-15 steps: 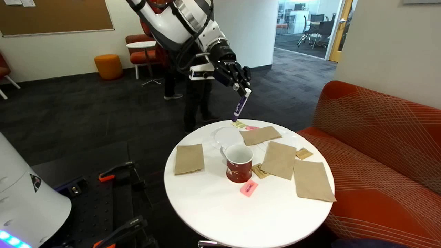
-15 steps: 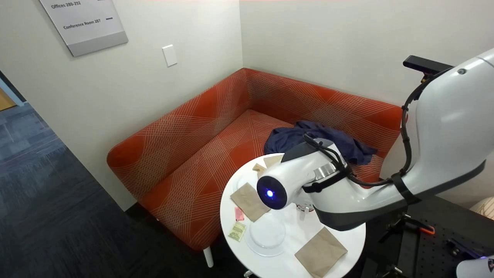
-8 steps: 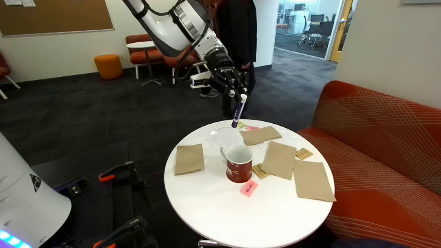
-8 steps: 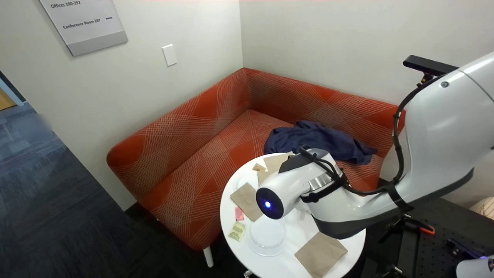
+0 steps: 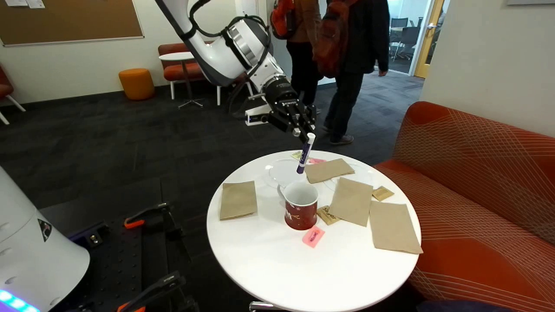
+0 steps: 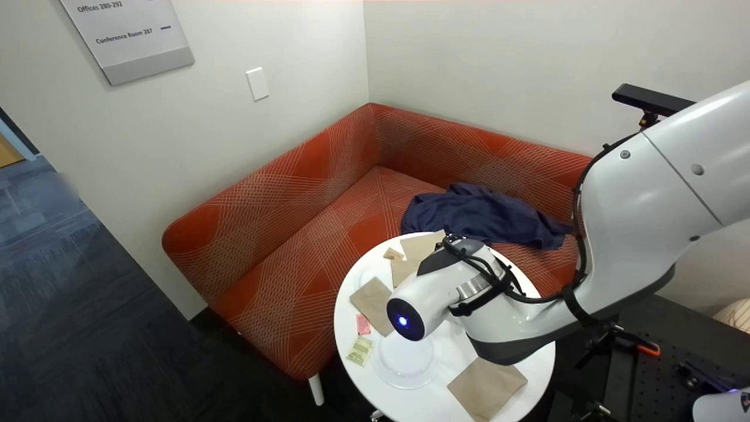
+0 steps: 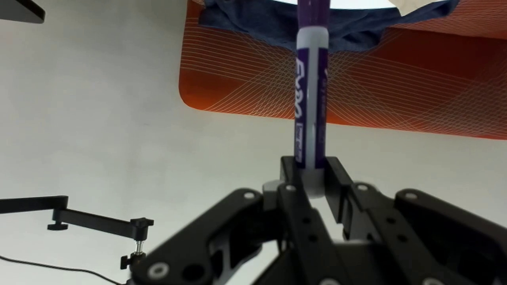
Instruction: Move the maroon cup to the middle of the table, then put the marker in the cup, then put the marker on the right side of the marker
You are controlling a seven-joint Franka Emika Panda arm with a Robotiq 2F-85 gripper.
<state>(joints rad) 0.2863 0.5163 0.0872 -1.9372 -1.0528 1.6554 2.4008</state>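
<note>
Maroon cup (image 5: 301, 216) well inside table (image 5: 243, 260) edge, open surface beside it, gripper (image 7: 311, 172) pinching purple marker (image 7: 311, 103)

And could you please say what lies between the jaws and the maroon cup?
The gripped purple marker; an exterior view shows its lower end clear of the maroon cup.

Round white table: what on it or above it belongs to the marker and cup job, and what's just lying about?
Part of the job:
table itself
maroon cup, standing on it
purple marker, pinched in the gripper

Just lying about:
brown napkins
clear plates
pink packets
tan packets
yellow-green packet
</note>
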